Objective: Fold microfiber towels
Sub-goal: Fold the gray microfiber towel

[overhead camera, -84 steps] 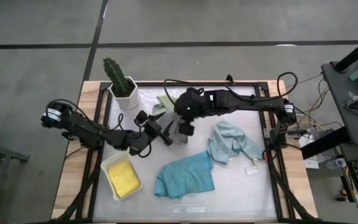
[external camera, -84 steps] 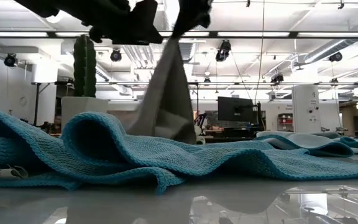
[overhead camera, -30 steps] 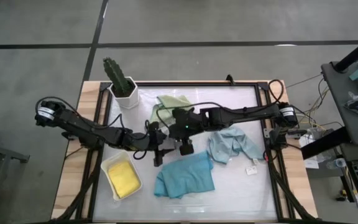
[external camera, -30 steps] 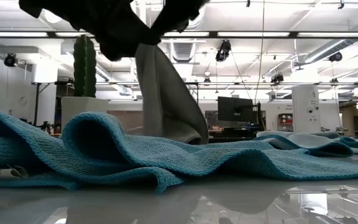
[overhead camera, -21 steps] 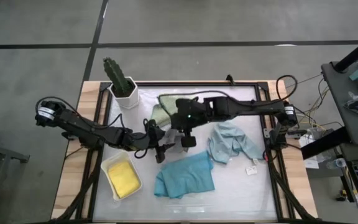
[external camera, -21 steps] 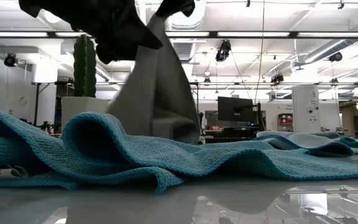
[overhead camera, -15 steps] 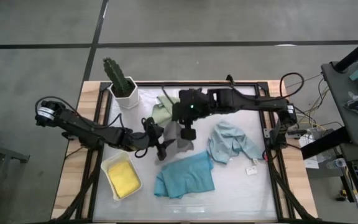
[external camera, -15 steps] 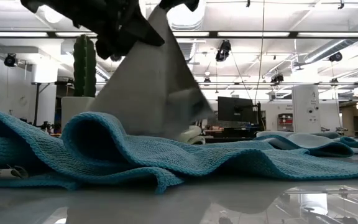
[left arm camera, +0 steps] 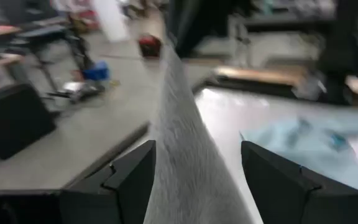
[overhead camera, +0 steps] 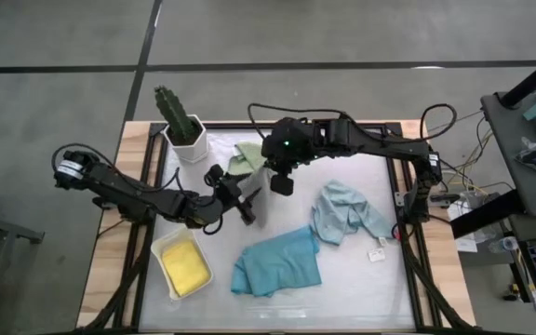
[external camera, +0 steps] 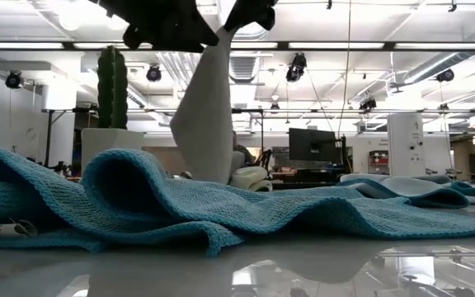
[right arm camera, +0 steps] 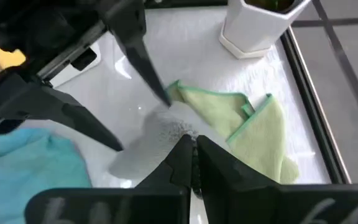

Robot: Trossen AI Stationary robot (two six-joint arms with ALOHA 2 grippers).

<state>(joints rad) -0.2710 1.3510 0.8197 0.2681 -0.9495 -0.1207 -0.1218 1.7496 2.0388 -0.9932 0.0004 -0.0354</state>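
— Right jaws?
— Pinched shut on the top corner of the small grey soft microfiber towel [external camera: 209, 115], raised well above the white counter [overhead camera: 361, 279]. Most likely held high to let the cloth hang straight and show its lower edge.

— Left jaws?
— Partly open, with one dark finger [left arm camera: 129, 180] on either side of the hanging grey sheet. Gripping nothing yet. Seemingly lined up to close on a second corner or edge.

— Other cloths?
— Sage green square cloth [overhead camera: 247, 156] crumpled just under and behind the right jaws, near the white pot with the cactus [overhead camera: 180, 126]. Teal cloth [overhead camera: 277, 262] rumpled on the counter, well apart from both jaws. Pale blue cloth [overhead camera: 347, 212] bunched beyond the right jaws, on the side away from the left ones. Yellow cloth [overhead camera: 182, 263] lying flat in the white rectangular tray [overhead camera: 159, 251], back along the left arm, behind its jaws.

— Progress?
— Early, judging by just one neat cloth, the yellow.

— Risk?
— Closing off the edge and catching a loose bunch instead of a clean corner. Hard to tell how much slack hangs below.
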